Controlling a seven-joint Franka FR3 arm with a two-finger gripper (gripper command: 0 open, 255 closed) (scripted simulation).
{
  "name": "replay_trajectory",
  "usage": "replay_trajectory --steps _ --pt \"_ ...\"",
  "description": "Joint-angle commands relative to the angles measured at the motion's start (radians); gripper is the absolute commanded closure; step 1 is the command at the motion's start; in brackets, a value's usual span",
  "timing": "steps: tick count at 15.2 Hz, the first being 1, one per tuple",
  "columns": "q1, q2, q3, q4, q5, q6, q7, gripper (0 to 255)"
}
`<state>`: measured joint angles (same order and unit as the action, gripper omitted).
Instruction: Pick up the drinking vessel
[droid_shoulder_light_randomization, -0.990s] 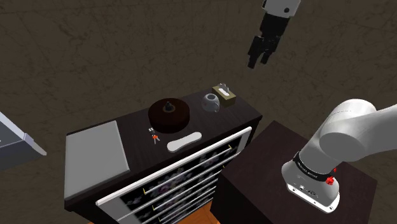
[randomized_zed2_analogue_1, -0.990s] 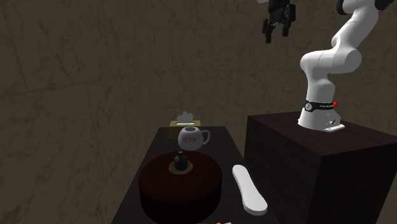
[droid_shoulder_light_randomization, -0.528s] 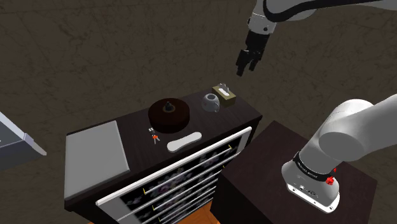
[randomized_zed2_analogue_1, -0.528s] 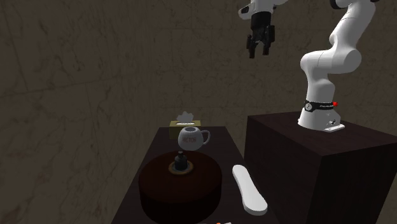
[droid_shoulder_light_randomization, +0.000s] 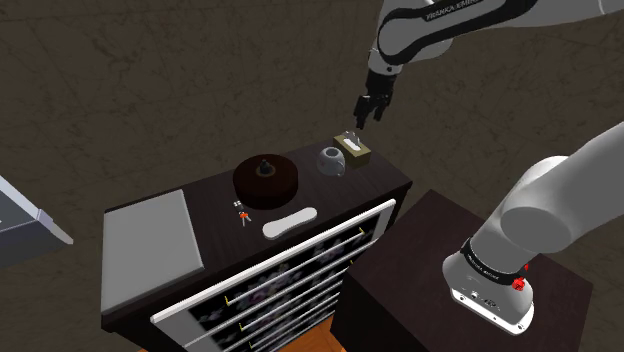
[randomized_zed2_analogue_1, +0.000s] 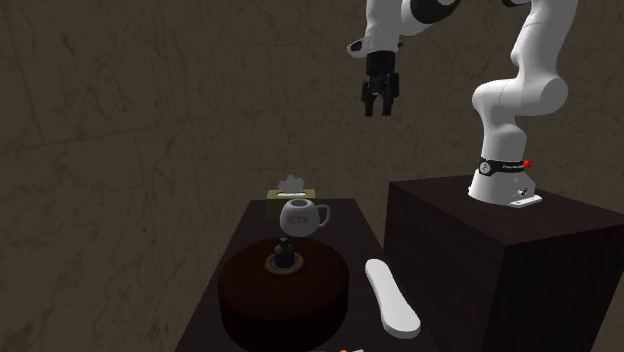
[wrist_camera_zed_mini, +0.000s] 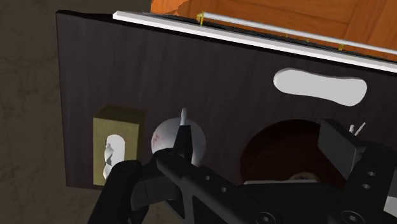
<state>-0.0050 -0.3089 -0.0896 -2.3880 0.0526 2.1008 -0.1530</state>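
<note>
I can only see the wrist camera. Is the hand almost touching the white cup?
Observer: No. In the second exterior view the gripper hangs high above the cup, with a lot of air between them.
Operator: Is there anything else on that dark top that I can't see?
Observer: Yes. The shoulder view shows a flat grey slab lying at the end of the cabinet top away from the cup.

It's dim all round: the brown mottled backdrop (randomized_zed2_analogue_1: 150, 120) sits murky in every view. The white arm (droid_shoulder_light_randomization: 560, 200), lower right, catches soft, even light. The dark worktop (droid_shoulder_light_randomization: 372, 174) looks flat; orange wood (wrist_camera_zed_mini: 286, 7) glows brightest, upper edge.
</note>
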Motion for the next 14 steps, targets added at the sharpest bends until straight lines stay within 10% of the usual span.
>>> replay_trajectory --steps 1,14 --pt "-0.004 0.074 -0.01 0.017 -0.004 0.056 -0.021 0" --pt "-0.037 0.574 -0.041 0.292 0.01 0.268 -0.13 0"
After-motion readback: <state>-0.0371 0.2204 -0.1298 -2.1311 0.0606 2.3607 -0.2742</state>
